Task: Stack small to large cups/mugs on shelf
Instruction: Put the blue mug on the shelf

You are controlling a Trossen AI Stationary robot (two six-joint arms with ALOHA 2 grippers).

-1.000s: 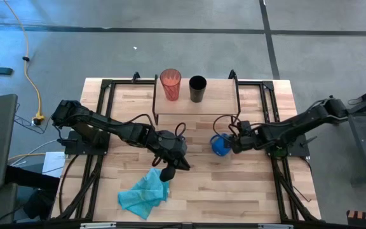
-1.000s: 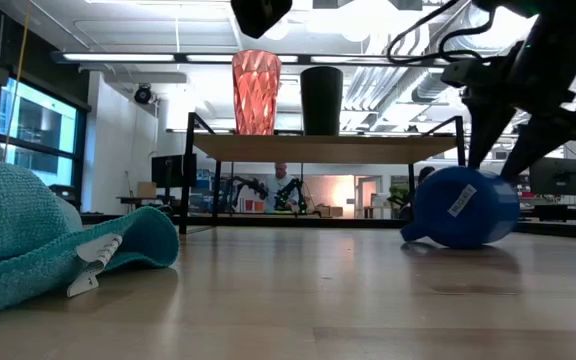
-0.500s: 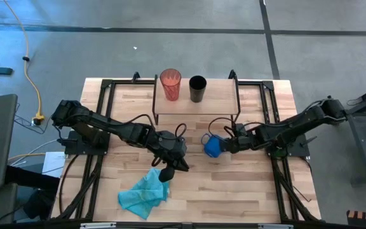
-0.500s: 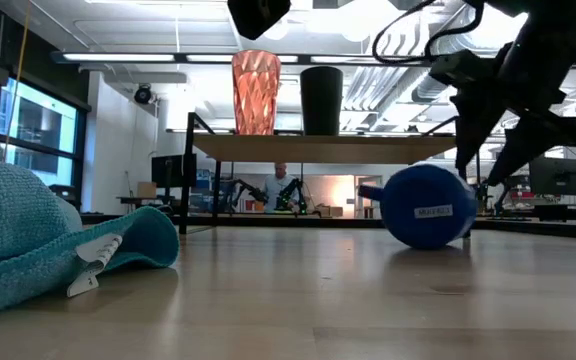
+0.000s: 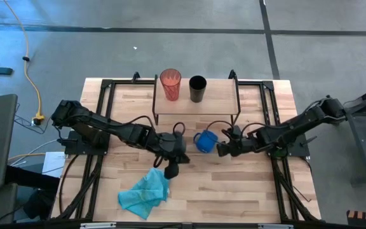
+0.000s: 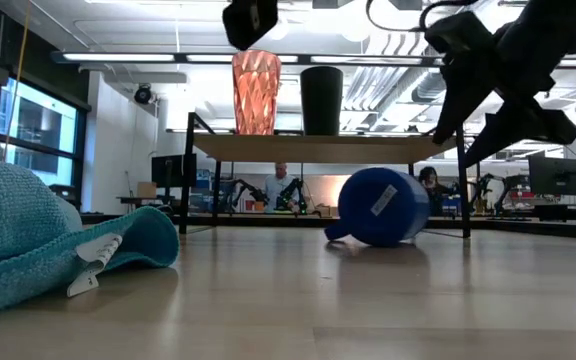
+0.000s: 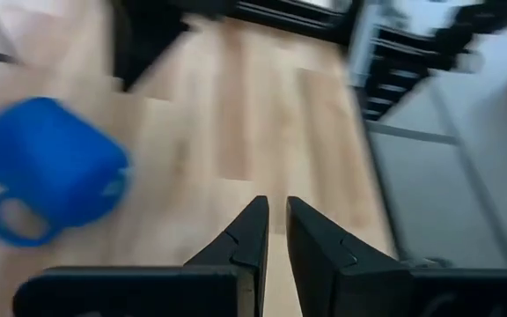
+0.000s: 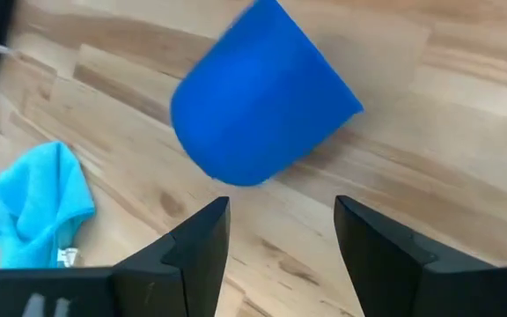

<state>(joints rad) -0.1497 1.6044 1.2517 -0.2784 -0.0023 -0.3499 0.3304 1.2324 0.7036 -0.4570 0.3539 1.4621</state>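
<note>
Wooden tabletop (image 5: 234, 184), one blue mug (image 5: 204, 141) toppled, right pincer (image 5: 222, 149) open, left pincer (image 5: 171, 171) closed

- No writing can be read anywhere
- The blue mug (image 6: 379, 206) bears a small pale sticker, seemingly printed, too blurred to make out
- The teal cloth (image 6: 58, 245) carries a white tag, likewise illegible

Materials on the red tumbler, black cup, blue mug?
Red tumbler: translucent, faceted, light glows through it; likely plastic or glass. Black cup: opaque, matte; material unclear. Blue mug: opaque, smooth solid blue with a label; likely plastic or glazed ceramic.
</note>
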